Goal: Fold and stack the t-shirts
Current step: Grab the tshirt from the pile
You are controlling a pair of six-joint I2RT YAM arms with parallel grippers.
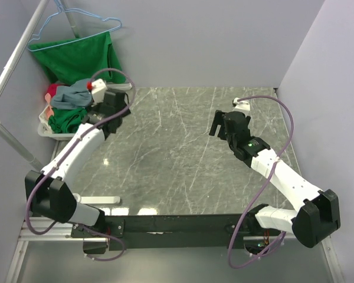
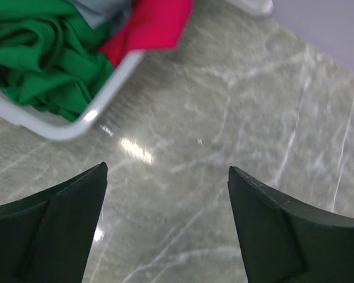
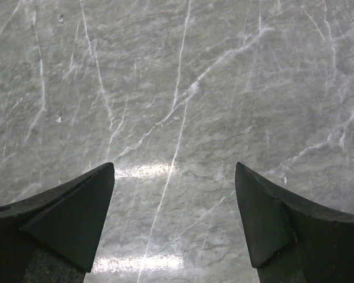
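The t-shirts lie crumpled in a white basket (image 1: 44, 127) at the table's far left: a green one (image 1: 68, 118), a dusty grey-blue one (image 1: 76, 94) and a red one (image 1: 53, 89). In the left wrist view the green shirt (image 2: 41, 65), the red shirt (image 2: 153, 23) and a bit of grey-blue cloth (image 2: 100, 9) fill the basket's corner (image 2: 100, 109). My left gripper (image 1: 113, 109) hovers just right of the basket, open (image 2: 167, 168), nothing between its fingers. My right gripper (image 1: 219, 128) hangs open over bare marble at the right (image 3: 174, 166), also holding nothing.
Another green garment (image 1: 79, 56) hangs on a blue wire hanger (image 1: 76, 23) in the back left corner above the basket. A white pole (image 1: 17, 59) slants along the left wall. Walls close the table at the back and right. Grey marble tabletop (image 1: 177, 159) spreads between the arms.
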